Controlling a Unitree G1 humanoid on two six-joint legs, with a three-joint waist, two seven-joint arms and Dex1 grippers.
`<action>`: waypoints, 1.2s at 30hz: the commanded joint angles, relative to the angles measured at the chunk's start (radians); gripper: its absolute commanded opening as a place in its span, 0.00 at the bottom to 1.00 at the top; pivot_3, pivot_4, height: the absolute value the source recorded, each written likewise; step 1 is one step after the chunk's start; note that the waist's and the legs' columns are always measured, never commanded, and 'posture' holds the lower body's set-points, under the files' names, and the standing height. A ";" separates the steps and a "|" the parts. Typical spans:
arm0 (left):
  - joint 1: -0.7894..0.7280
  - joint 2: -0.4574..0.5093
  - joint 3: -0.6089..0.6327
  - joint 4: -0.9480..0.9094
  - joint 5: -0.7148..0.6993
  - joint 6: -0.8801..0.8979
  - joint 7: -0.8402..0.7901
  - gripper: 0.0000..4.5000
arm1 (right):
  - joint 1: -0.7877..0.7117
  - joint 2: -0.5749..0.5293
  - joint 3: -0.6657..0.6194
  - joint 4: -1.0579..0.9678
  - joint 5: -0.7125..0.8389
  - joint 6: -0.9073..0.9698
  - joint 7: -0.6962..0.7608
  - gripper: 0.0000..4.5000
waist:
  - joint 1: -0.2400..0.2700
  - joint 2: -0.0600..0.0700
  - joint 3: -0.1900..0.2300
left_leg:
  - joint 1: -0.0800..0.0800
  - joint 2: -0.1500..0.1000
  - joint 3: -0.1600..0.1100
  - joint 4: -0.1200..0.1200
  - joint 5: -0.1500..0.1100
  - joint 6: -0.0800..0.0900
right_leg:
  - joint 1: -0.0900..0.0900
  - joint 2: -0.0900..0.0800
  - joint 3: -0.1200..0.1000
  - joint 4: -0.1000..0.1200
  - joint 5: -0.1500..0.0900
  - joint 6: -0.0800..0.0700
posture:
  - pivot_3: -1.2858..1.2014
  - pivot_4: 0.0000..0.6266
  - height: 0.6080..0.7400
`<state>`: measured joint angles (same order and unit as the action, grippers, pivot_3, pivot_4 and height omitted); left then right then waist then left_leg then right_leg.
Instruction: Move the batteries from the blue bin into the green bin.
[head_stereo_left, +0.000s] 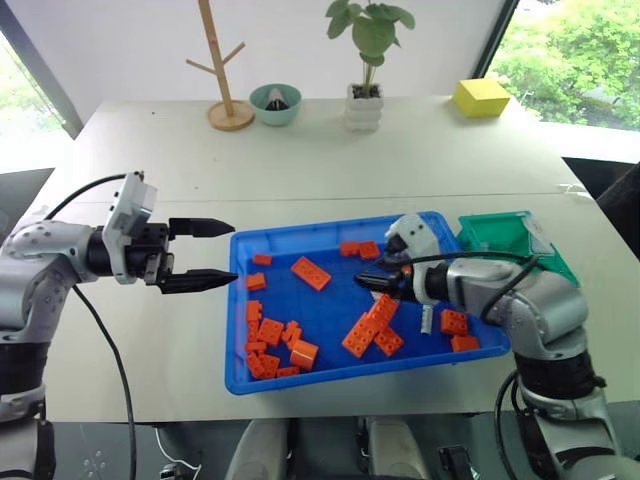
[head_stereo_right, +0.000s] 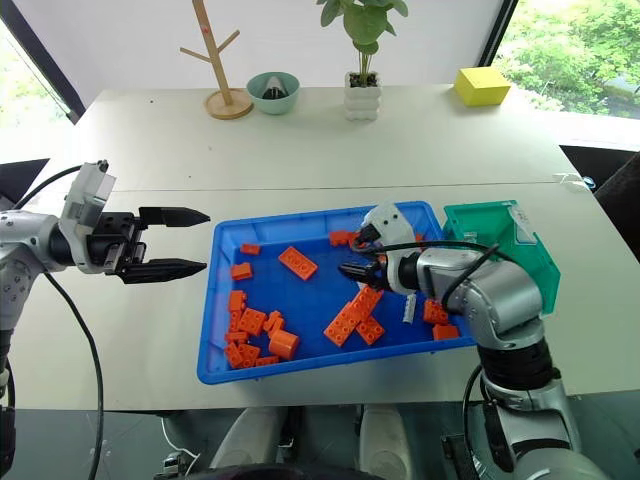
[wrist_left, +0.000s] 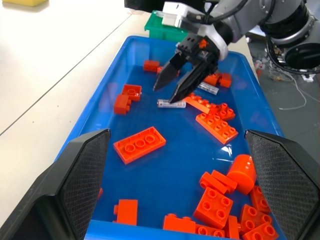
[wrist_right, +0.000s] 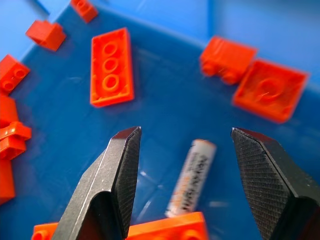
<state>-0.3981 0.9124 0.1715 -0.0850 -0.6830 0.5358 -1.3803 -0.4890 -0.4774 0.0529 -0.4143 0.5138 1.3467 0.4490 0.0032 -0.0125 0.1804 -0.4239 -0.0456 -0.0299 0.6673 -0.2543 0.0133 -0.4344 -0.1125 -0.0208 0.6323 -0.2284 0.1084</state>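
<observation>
Left tool (head_stereo_left: 205, 254) level, jaws apart; right tool (wrist_left: 172, 87) angled down, jaws apart, empty

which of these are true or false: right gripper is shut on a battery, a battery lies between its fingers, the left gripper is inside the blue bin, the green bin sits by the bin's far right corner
1. The right gripper is shut on a battery. False: its jaws are open and hold nothing.
2. A battery lies on the blue bin floor between the right gripper's fingers. True.
3. The left gripper is inside the blue bin. False: it hovers open outside the bin's left rim.
4. The green bin sits by the blue bin's far right corner. True.
</observation>
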 joint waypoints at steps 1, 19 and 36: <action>-0.011 0.011 0.018 -0.017 -0.005 -0.005 0.004 1.00 | 0.012 0.012 0.017 -0.004 -0.005 -0.014 -0.012 0.64 | -0.001 0.000 0.000 | 0.000 0.000 0.000 0.000 0.000 0.000 | 0.000 0.000 0.000 0.000 0.000 0.000 | 0.52 0.24 0.71; -0.016 0.007 0.021 -0.016 -0.008 -0.009 0.015 1.00 | -0.006 -0.035 0.025 0.001 0.015 -0.061 0.032 0.01 | -0.017 0.000 0.000 | 0.003 0.000 0.000 0.000 0.000 0.000 | 0.003 0.001 0.000 0.000 0.000 0.000 | 0.52 0.24 0.71; -0.044 -0.009 -0.002 0.010 0.005 -0.019 0.003 1.00 | 0.108 -0.516 -0.437 0.167 0.009 -0.110 0.161 0.01 | 0.001 0.000 0.000 | 0.003 0.001 0.000 -0.001 0.000 0.000 | 0.004 0.001 -0.001 -0.001 0.000 0.000 | 0.52 0.24 0.71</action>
<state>-0.4219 0.8992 0.1665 -0.0757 -0.6785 0.5326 -1.3725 -0.3942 -0.9741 -0.3454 -0.2326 0.5274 1.2575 0.5972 0.0042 -0.0127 0.1804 -0.4204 -0.0442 -0.0294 0.6664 -0.2544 0.0137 -0.4306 -0.1119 -0.0221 0.6313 -0.2285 0.1086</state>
